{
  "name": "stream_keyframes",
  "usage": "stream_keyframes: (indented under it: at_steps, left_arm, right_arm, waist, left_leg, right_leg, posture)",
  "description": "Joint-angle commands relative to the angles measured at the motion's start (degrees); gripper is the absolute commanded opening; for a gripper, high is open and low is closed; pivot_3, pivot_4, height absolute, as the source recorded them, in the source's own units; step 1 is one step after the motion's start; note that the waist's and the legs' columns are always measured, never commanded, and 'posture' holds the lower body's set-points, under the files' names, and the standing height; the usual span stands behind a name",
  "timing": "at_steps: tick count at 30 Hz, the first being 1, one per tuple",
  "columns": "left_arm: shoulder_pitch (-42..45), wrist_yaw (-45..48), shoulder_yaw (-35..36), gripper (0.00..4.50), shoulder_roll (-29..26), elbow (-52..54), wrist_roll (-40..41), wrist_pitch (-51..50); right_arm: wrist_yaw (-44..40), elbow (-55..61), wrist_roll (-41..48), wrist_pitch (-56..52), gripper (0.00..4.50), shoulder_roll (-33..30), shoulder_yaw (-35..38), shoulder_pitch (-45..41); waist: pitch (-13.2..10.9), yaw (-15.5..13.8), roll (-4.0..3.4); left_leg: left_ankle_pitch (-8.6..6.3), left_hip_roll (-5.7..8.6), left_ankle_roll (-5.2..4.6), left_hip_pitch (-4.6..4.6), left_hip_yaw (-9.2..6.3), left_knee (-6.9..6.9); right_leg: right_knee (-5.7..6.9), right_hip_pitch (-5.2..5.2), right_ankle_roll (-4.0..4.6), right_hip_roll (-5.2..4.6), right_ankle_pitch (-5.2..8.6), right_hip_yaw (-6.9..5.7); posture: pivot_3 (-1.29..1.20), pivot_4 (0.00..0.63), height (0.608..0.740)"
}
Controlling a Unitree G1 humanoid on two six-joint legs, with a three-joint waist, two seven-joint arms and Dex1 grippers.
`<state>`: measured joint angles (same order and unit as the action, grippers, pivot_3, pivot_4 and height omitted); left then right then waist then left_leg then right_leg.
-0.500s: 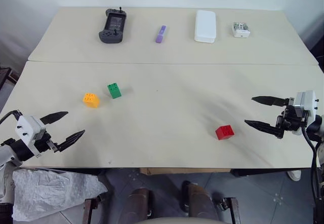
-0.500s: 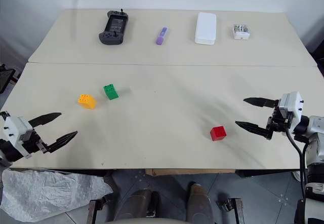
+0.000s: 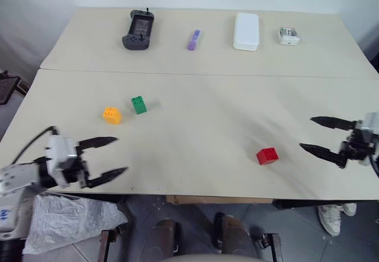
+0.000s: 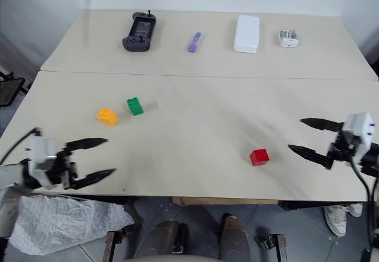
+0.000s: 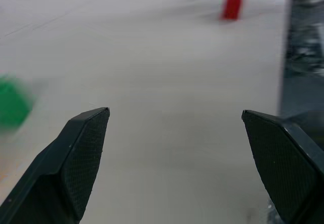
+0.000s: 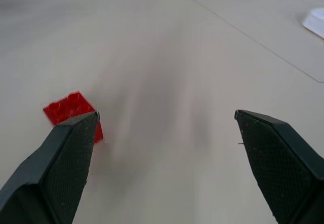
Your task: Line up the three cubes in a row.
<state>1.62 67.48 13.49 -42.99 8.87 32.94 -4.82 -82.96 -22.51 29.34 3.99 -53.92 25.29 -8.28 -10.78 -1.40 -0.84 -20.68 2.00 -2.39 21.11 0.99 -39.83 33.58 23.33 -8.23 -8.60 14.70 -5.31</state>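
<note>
Cubes loose on table (image 3: 195, 125): orange-yellow (image 3: 112, 115), green (image 3: 139, 104), red (image 3: 267, 155).

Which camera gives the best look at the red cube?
The right wrist view: the red cube is close and large, partly behind a finger. Both eye views show it whole but small; the left wrist view shows it far and blurred.

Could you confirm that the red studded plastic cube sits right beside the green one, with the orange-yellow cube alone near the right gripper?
Not quite: the colours are swapped. In the left eye view, the orange-yellow studded plastic cube sits beside the green studded plastic cube, and the red studded plastic cube lies alone near the right gripper.
</note>
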Motion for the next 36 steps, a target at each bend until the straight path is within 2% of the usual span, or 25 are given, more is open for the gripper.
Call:
stream_keyframes:
  at_steps: [1,5,9,13,18,25,28,36]
  left_arm:
    - [6.48,2.34,-5.84,4.45,1.99,-0.41,-0.51,-0.80]
    - [11.75,3.85,-8.86,4.45,3.87,-4.21,-1.56,-0.62]
    - [15.76,5.75,-11.63,4.45,5.65,-7.56,-2.62,-0.08]
    - [15.79,7.16,-13.55,4.45,6.71,-7.77,-3.51,0.42]
    - [14.10,6.79,-14.32,4.45,7.44,-6.10,-3.88,0.46]
    - [11.23,6.10,-13.29,4.45,6.69,-3.87,-3.80,0.30]
    - [10.64,5.46,-12.70,4.50,6.45,-3.38,-3.80,0.32]
    - [10.39,4.33,-11.80,4.50,6.74,-4.16,-3.91,1.13]
  right_arm:
    - [-3.10,-2.97,-0.41,2.72,4.50,-3.40,4.16,4.53]
    - [-5.82,-6.33,-2.22,5.33,4.50,-5.40,2.98,6.61]
    - [-5.66,6.79,0.68,-4.73,4.50,-5.01,-3.26,3.84]
    - [-4.81,11.09,-4.05,-6.82,4.50,-5.12,-12.04,-2.37]
    - [-5.70,4.59,-10.51,-4.26,4.50,-2.03,-21.61,-14.25]
    - [-8.83,-3.87,-15.48,-1.20,4.50,1.25,-30.62,-22.44]
    - [-9.49,-6.99,-16.16,2.25,3.91,2.18,-31.80,-24.03]
    - [-9.54,-6.84,-12.46,2.87,1.15,3.69,-32.91,-25.83]
  waist:
    - [0.00,-0.08,0.00]
    - [0.00,0.45,0.00]
    - [-0.01,1.82,-0.01]
    - [-0.01,1.59,0.01]
    - [-0.02,1.23,0.02]
    - [-0.02,1.41,0.01]
    - [-0.02,1.35,0.01]
    - [-0.02,1.46,0.01]
  left_leg:
    - [0.00,-0.01,0.00,0.00,0.00,-0.04]
    - [0.01,-0.01,-0.03,-0.06,0.22,-0.06]
    - [0.01,-0.20,-0.02,-0.11,0.44,-0.08]
    - [0.01,-0.35,0.01,-0.26,0.64,-0.20]
    - [0.01,-0.23,-0.01,-0.06,0.53,-0.29]
    - [0.00,-0.19,0.00,0.10,0.32,-0.22]
    - [0.00,-0.20,0.00,0.10,0.31,-0.23]
    - [0.00,-0.20,0.00,0.09,0.31,-0.25]
  right_leg:
    - [0.05,-0.01,0.00,0.03,0.00,-0.02]
    - [0.12,0.01,-0.02,0.04,-0.01,0.05]
    - [0.12,0.05,-0.03,0.12,-0.01,0.09]
    - [0.21,0.03,-0.09,0.12,-0.05,0.09]
    - [0.17,0.14,-0.08,0.05,-0.10,0.09]
    - [0.04,0.17,-0.02,0.06,-0.13,-0.05]
    - [0.04,0.16,-0.02,0.06,-0.13,-0.09]
    - [0.06,0.14,-0.02,0.06,-0.13,-0.12]
  posture:
    - [0.00,0.150,0.740]
    - [0.00,0.150,0.740]
    - [0.00,0.150,0.740]
    - [0.00,0.150,0.740]
    - [0.00,0.150,0.740]
    - [0.00,0.150,0.740]
    - [0.00,0.150,0.740]
    - [0.00,0.150,0.740]
